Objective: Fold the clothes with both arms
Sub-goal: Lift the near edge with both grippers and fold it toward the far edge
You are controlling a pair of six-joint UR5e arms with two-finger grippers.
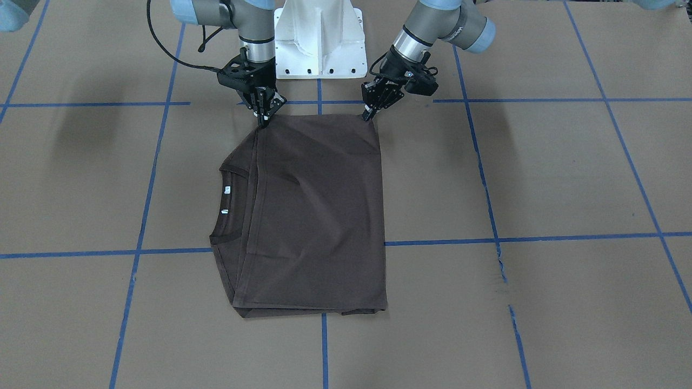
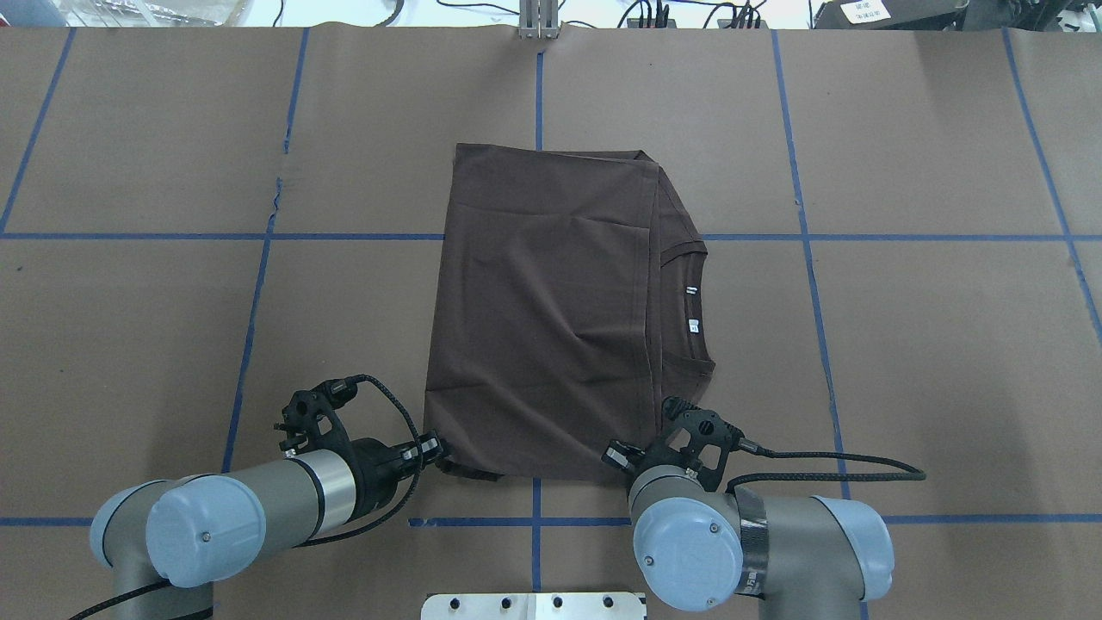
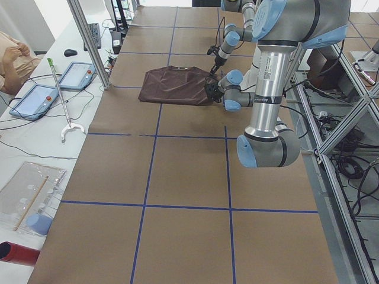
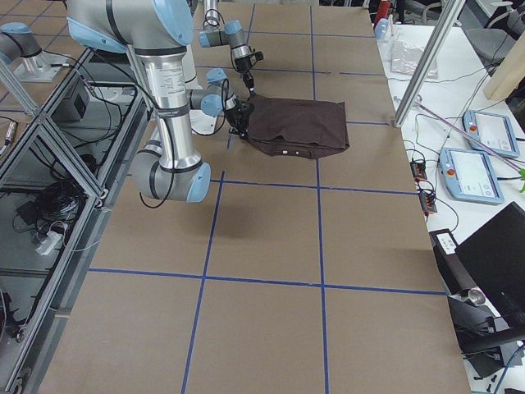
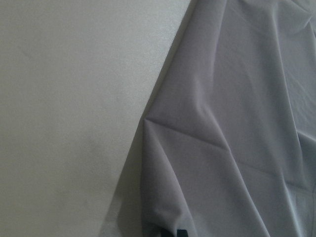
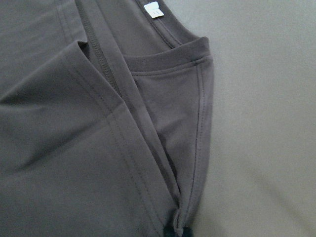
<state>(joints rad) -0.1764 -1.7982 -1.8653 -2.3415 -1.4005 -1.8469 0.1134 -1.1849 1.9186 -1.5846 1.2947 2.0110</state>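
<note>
Folded T-shirt (image 1: 319, 216) flat on worktop (image 1: 540, 178), collar to right. L gripper (image 1: 370, 114) & R gripper (image 1: 264, 120) each clamped on a near corner.

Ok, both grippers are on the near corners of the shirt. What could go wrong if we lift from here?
1. The right gripper pinches the shirt at a stacked corner near the collar; it may hold only some layers, so the fold could open.
2. The left gripper seems to grip just the corner tip, which could slip out and skew the fold.
</note>
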